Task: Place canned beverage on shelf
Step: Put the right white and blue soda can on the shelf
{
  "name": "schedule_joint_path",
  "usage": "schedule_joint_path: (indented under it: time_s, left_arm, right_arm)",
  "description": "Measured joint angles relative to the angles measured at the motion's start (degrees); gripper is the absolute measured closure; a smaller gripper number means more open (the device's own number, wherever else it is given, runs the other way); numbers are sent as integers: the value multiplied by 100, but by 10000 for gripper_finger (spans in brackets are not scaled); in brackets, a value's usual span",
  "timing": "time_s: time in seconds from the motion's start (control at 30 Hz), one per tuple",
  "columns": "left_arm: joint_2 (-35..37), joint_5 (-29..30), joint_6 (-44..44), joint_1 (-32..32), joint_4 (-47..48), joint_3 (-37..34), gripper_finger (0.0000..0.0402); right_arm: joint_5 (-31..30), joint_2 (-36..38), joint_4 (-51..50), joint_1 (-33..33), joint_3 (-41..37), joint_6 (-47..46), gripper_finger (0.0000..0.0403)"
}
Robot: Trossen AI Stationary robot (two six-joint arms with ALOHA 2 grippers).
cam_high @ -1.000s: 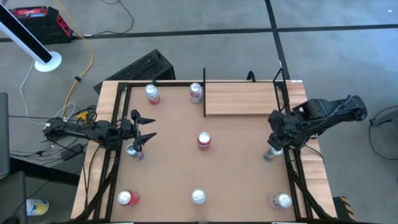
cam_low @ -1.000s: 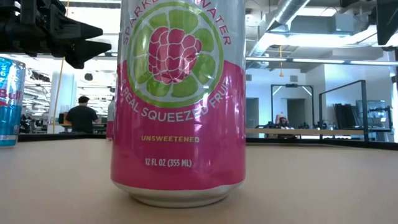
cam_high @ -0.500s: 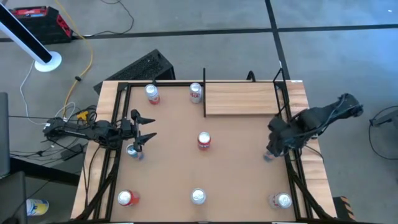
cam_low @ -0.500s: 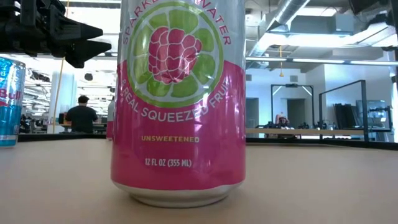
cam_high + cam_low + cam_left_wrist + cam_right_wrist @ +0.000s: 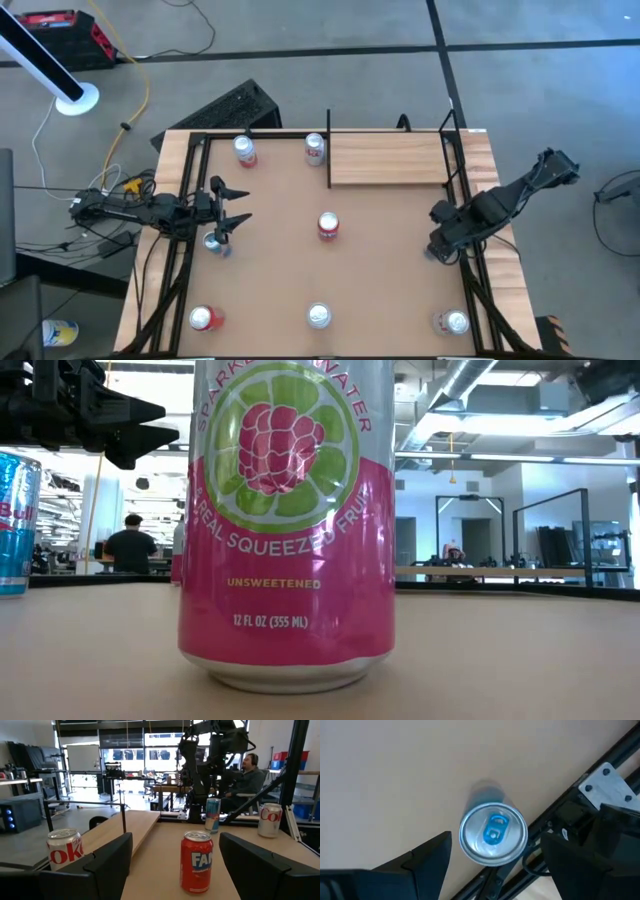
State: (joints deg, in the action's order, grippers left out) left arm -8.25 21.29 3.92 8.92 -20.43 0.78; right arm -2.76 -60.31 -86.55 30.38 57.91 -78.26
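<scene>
Several beverage cans stand upright on the brown tabletop. A silver can with a blue tab (image 5: 493, 834) stands at the table's right edge (image 5: 431, 251). My right gripper (image 5: 496, 842) hangs above it, pointing down, open, one finger over each side of the can, touching nothing. The pale wood shelf (image 5: 388, 160) lies at the far right between black posts. My left gripper (image 5: 240, 207) waits open and level at the left edge, facing a red can (image 5: 196, 861) at the table's middle (image 5: 328, 227).
Other cans stand far left (image 5: 245, 150), by the shelf's left post (image 5: 315, 148), below my left gripper (image 5: 215, 243) and along the near edge (image 5: 203, 318) (image 5: 318, 316) (image 5: 455, 322). A pink can (image 5: 287, 520) fills the low view. Black frame rails (image 5: 600, 780) run beside the blue-tab can.
My right gripper has moved down and toward the table's near edge, rolling its wrist, and now hangs over the blue-tab can at the right edge. It stays open. The cans have not moved.
</scene>
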Motion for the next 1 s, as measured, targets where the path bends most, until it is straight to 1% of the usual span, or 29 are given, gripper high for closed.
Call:
schedule_joint_path:
  time_s: [0.3,0.6,0.7,0.9,1.0]
  left_arm:
    - [1,1,-2,-1,2,0,118]
    - [1,1,-4,1,2,0,118]
    - [-1,0,-4,0,2,0,118]
    - [2,1,-4,-1,2,0,118]
    - [0,1,-4,0,2,0,118]
  right_arm:
    - [152,-2,305,38,-466,-184,75]
    - [152,0,351,36,-494,-121,76]
    - [160,0,357,36,-494,17,89]
    - [174,2,385,27,-492,370,141]
    - [170,2,383,-7,-490,531,143]
